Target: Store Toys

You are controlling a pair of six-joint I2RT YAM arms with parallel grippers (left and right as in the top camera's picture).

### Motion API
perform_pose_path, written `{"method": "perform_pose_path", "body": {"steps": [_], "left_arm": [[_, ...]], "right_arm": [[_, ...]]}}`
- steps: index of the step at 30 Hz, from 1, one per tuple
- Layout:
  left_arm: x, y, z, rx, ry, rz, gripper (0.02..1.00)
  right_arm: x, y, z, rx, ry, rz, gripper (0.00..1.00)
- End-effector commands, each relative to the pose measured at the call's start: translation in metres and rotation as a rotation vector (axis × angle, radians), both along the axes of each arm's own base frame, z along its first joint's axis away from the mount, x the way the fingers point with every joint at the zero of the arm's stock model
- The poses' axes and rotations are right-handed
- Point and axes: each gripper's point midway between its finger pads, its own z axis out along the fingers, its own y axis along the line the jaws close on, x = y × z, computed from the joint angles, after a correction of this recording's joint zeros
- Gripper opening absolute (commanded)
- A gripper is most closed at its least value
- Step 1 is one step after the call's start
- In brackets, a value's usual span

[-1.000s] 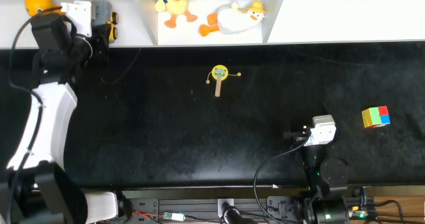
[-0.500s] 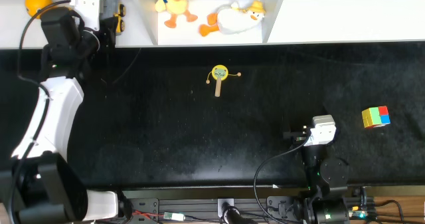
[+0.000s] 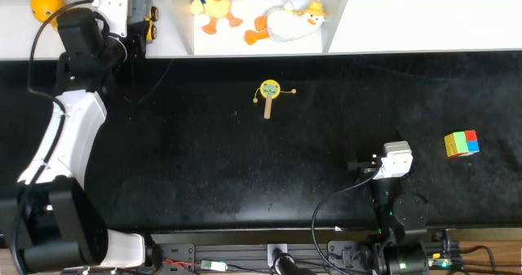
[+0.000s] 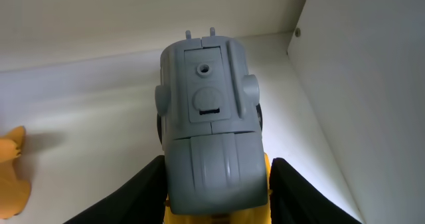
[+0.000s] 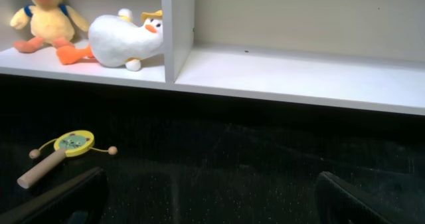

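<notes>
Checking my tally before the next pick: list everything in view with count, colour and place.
white shelf: one, along the black table's far edge
grey and yellow plastic toy truck: one, left compartment, gripped
orange round toy: one, left compartment
yellow plush duck: one, middle compartment, sitting
white plush goose: one, middle compartment, lying beside duck
yellow drum rattle on wooden stick: one, table middle
multicoloured plastic cube: one, table's right side
left pincer: one, black, shut on the truck
right pincer: one, black, open, low over table
</notes>
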Motion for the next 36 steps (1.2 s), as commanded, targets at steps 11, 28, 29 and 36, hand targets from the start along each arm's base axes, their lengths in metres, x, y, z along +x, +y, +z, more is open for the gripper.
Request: {"method": "perform_pose_path", "body": {"steps": [11,28,29,36], "left_arm": [[0.020,0.004,-0.007,0.004,-0.026,0.016,0.364],[0.021,0.004,-0.011,0.002,-0.017,0.018,0.998],[0.021,0.004,-0.011,0.002,-0.018,0.018,0.998],[0.018,0.007,-0.012,0.014,-0.003,0.033,0.996]], "right_arm": [[-0.001,0.002,0.004,0.002,-0.012,0.009,0.996],[-0.001,0.002,0.004,0.002,-0.012,0.009,0.996],[-0.001,0.002,0.003,0.002,-0.012,0.009,0.996],[-0.001,0.002,0.004,0.002,-0.013,0.009,0.993]]}}
